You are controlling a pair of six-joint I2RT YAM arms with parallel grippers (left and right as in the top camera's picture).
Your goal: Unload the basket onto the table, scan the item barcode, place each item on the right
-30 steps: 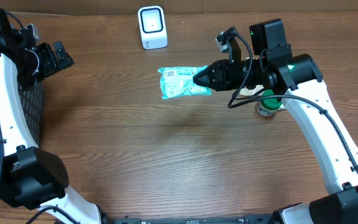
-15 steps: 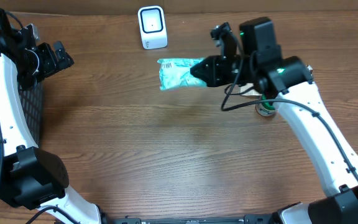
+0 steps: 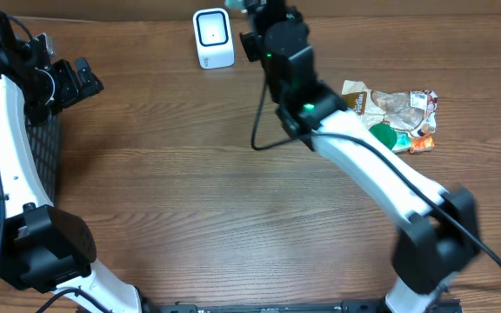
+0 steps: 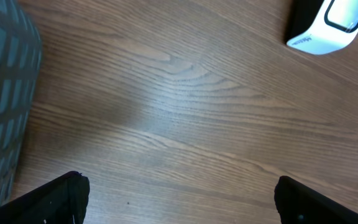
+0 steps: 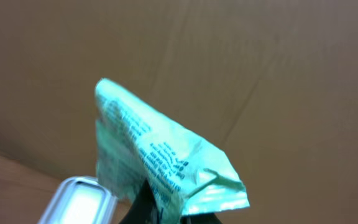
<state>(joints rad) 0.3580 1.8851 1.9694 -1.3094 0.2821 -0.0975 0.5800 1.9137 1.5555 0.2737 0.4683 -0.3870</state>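
Observation:
The item is a mint-green crinkled packet point(image 5: 160, 155) with dark print, and my right gripper point(image 5: 166, 208) is shut on its lower edge, holding it up against a brown cardboard backdrop. The white barcode scanner point(image 3: 213, 37) stands at the table's back edge; in the right wrist view the scanner point(image 5: 79, 200) sits just below and left of the packet. Overhead, the right gripper point(image 3: 259, 12) reaches to the back edge right of the scanner, and the packet is almost out of that view. My left gripper point(image 3: 81, 78) is open at the far left, with nothing between its fingertips point(image 4: 61, 199).
A black mesh basket point(image 3: 49, 148) stands at the left edge, beside the left arm. A pile of snack packets point(image 3: 398, 106) and a green-capped item point(image 3: 383, 136) lie at the right. The scanner point(image 4: 331, 25) shows at the top right of the left wrist view.
The right arm has swung from the table's middle right to the back edge, carrying the packet up beside the scanner and uncovering the pile of snacks. The left arm has not moved.

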